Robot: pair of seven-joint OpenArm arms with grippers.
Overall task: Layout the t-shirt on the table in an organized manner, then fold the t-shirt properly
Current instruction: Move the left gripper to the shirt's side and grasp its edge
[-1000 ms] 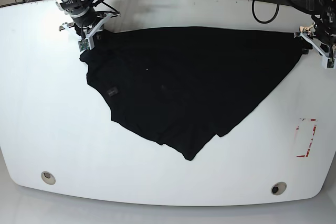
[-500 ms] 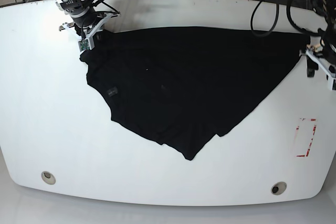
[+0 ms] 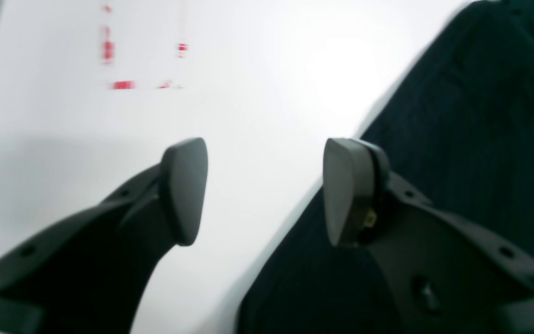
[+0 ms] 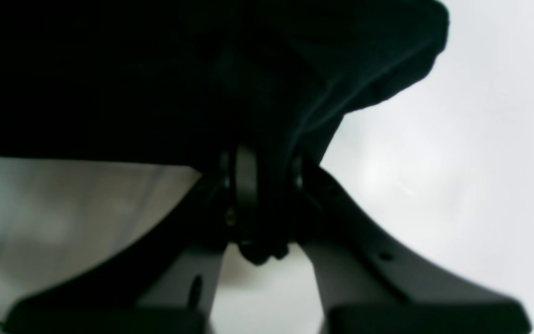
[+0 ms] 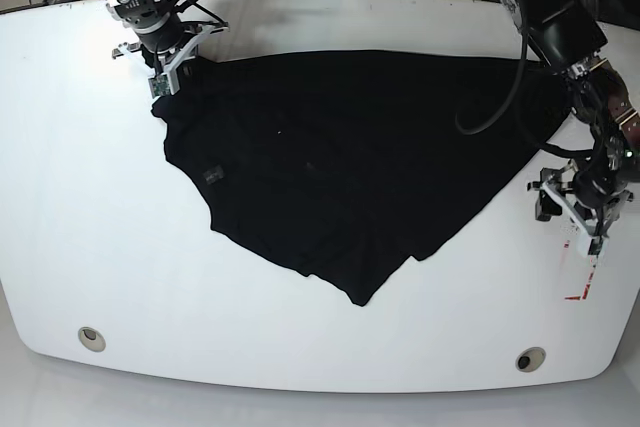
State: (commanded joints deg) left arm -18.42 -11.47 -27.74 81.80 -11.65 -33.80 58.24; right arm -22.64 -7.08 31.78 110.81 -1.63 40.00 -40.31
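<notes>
The black t-shirt (image 5: 350, 157) lies spread on the white table (image 5: 90, 197), running to a point near the front middle. At the shirt's back left corner my right gripper (image 5: 160, 82) is shut on the cloth; in the right wrist view a fold of the t-shirt (image 4: 267, 93) is pinched between the fingers (image 4: 246, 195). My left gripper (image 5: 570, 215) stands open over the table's right side, just off the shirt's right edge. In the left wrist view its fingertips (image 3: 186, 190) are wide apart over bare table, with the t-shirt (image 3: 471, 139) edge under the right one.
Red tape marks (image 5: 583, 262) lie on the table just by the left gripper, also blurred in the left wrist view as red tape marks (image 3: 123, 83). Two round grommet holes (image 5: 91, 338) sit near the front edge. Cables (image 5: 500, 7) hang behind the table.
My left arm has swung forward from the shirt's back right corner to the table's right side near the tape marks. The shirt and the right gripper have stayed put.
</notes>
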